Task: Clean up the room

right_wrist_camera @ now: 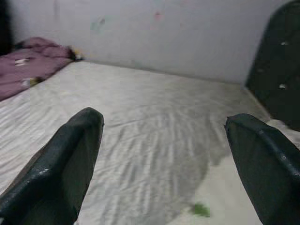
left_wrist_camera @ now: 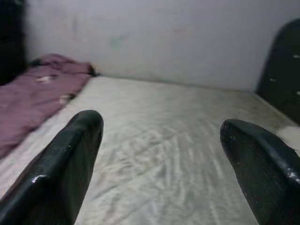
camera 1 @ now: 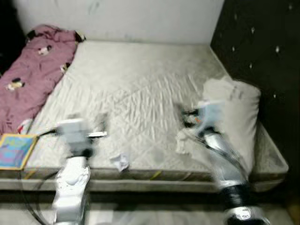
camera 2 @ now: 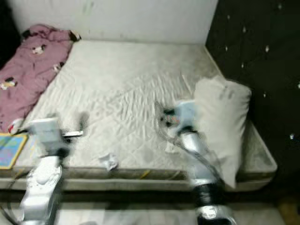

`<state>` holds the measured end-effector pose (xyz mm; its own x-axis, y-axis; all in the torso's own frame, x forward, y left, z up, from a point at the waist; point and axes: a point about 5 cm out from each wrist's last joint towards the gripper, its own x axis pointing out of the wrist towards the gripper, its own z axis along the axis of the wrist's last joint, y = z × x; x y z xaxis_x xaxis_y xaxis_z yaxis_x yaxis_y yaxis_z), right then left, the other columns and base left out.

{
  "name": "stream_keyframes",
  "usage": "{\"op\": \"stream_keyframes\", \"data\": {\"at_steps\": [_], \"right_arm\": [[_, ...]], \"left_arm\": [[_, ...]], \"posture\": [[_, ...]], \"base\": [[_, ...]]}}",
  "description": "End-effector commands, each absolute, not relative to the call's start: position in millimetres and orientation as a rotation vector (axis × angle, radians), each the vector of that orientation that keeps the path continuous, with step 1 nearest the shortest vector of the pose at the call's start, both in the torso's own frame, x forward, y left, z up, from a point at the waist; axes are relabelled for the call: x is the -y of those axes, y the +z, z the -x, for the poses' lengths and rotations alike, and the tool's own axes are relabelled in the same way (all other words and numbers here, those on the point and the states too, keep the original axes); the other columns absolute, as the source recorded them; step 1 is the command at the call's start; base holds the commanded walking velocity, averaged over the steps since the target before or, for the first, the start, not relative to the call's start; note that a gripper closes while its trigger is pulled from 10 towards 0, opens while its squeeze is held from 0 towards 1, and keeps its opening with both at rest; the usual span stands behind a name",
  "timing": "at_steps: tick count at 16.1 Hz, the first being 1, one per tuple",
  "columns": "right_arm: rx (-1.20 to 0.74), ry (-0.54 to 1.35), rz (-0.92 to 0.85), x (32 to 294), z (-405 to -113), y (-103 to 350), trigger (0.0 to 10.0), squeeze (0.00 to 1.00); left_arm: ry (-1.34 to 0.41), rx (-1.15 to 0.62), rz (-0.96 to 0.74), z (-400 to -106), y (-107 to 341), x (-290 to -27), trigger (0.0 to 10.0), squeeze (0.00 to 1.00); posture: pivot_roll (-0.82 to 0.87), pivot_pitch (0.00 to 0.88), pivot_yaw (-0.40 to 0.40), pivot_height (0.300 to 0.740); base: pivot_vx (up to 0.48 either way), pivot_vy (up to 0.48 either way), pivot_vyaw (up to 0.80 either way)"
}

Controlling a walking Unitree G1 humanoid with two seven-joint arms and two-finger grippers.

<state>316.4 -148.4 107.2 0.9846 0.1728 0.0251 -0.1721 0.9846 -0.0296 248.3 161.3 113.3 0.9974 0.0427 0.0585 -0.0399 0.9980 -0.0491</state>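
A bare quilted mattress (camera 1: pixel 140 89) lies before me. A small crumpled white paper (camera 1: pixel 121 161) rests near its front edge, and a large white cloth lies by the pillow. My left gripper (left_wrist_camera: pixel 161 126) is open over the mattress's front left part, its fingers wide apart with nothing between them. My right gripper (right_wrist_camera: pixel 164 124) is open too, hovering over the front right, just above the cloth, beside a white pillow (camera 1: pixel 239 112). Both arms look blurred in the eye views.
A pink patterned blanket (camera 1: pixel 33 70) is bunched along the mattress's left side. A colourful book (camera 1: pixel 16 150) lies at the front left corner. A dark studded headboard (camera 1: pixel 262 42) rises on the right, a white wall (camera 1: pixel 140 18) behind.
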Motion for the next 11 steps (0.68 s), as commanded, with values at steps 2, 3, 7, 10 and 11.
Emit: {"op": "stream_keyframes", "data": {"at_steps": [2, 3, 7, 10, 11], "right_arm": [[0.078, 0.228, 0.012, 128.5, -320.6, 119.9, 10.0, 0.0], [0.078, 0.227, 0.012, 128.8, -320.6, 119.6, 10.0, 0.0], [0.074, 0.224, 0.014, 130.1, -320.6, 118.8, 10.0, 0.0], [0.074, 0.226, 0.014, 130.3, -320.5, 118.9, 10.0, 0.0], [0.073, 0.228, 0.015, 130.0, -320.7, 119.0, 10.0, 0.0]], "left_arm": [[0.088, 0.061, 0.025, -246.9, 114.2, -176.7, 10.0, 0.0], [0.102, 0.049, 0.046, -247.4, 112.5, -176.8, 10.0, 0.0], [0.111, 0.035, 0.064, -248.5, 110.1, -176.1, 10.0, 0.0], [0.1, 0.033, 0.066, -248.9, 109.9, -174.7, 10.0, 0.0], [0.101, 0.032, 0.068, -249.0, 109.8, -174.6, 10.0, 0.0]], "posture": [[0.07, 0.0, -0.073, 0.74], [0.07, 0.0, -0.073, 0.74], [0.07, 0.0, -0.069, 0.74], [0.07, 0.0, -0.07, 0.74], [0.07, 0.0, -0.07, 0.74]], "base": [[0.296, 0.0, 0.0], [0.0, 0.0, 0.0], [0.0, 0.0, 0.0], [0.0, 0.444, 0.0], [0.0, 0.48, 0.0]]}}
